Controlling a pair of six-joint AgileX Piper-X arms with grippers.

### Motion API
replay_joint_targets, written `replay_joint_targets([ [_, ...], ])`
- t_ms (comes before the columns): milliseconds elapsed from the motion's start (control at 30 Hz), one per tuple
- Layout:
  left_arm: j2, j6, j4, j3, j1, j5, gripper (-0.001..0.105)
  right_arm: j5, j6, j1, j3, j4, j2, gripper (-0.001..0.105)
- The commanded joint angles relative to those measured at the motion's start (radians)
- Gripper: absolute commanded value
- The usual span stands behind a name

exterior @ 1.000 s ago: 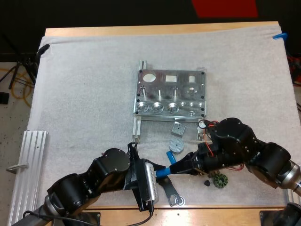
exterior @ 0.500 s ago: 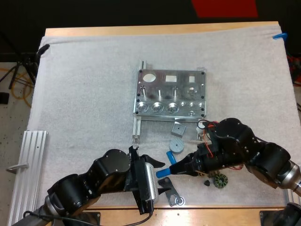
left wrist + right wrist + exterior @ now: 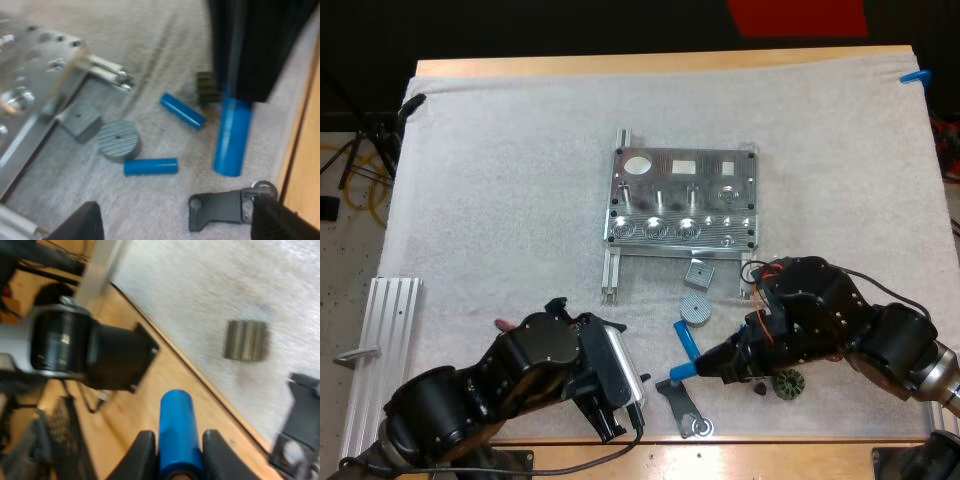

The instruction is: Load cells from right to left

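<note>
High view: right pincer [image 3: 698, 368] clamped on a blue cylinder [image 3: 673, 374], well apart from the metal fixture [image 3: 682, 200] farther out on the mat [image 3: 500, 200]. Right wrist view: both fingers [image 3: 142, 452] press the cylinder's sides. Left wrist view: left pincer [image 3: 177, 225] stands apart, gripping nothing; a loose blue cylinder [image 3: 151, 166] lies just ahead of it, beside a grey disc [image 3: 119, 140].

the left gripper [image 3: 177, 209] has been drawn back from the blue cylinder [image 3: 674, 373] and swung away to the left, with its fingers spread wide. the cylinder has been left clamped in the right gripper [image 3: 708, 364] alone and tipped toward the black bracket [image 3: 682, 407]. a second blue cylinder [image 3: 687, 339] still lies on the mat.
</note>
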Motion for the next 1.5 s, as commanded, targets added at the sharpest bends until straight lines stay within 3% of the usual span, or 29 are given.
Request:
replay_joint_targets([
  [0,-0.008,-0.043,0.015,-0.018,-0.003,-0.045,0.062,0.018,-0.037,0.0,-0.007,0.035,-0.001,0.014],
  [233,-0.01,-0.185,0.076,-0.04,-0.003,-0.145,0.062,0.157,-0.185,0.0,-0.058,0.189,-0.001,0.014],
  [400,-0.01,-0.369,0.169,-0.04,-0.003,-0.263,0.062,0.293,-0.297,0.0,-0.128,0.304,-0.003,0.014],
  [567,-0.01,-0.437,0.22,-0.04,-0.003,-0.303,0.062,0.396,-0.36,0.0,-0.183,0.362,-0.003,0.014],
  [967,-0.007,-0.452,0.09,-0.04,-0.001,-0.341,0.062,0.523,-0.416,0.0,-0.262,0.365,-0.003,0.014],
  [1267,-0.007,-0.343,0.048,-0.037,-0.001,-0.339,0.062,0.583,-0.463,0.0,-0.264,0.373,-0.003,0.014],
  [1467,-0.007,-0.328,0.048,-0.037,-0.001,-0.339,0.062,0.613,-0.49,0.0,-0.279,0.389,0.023,0.014],
])
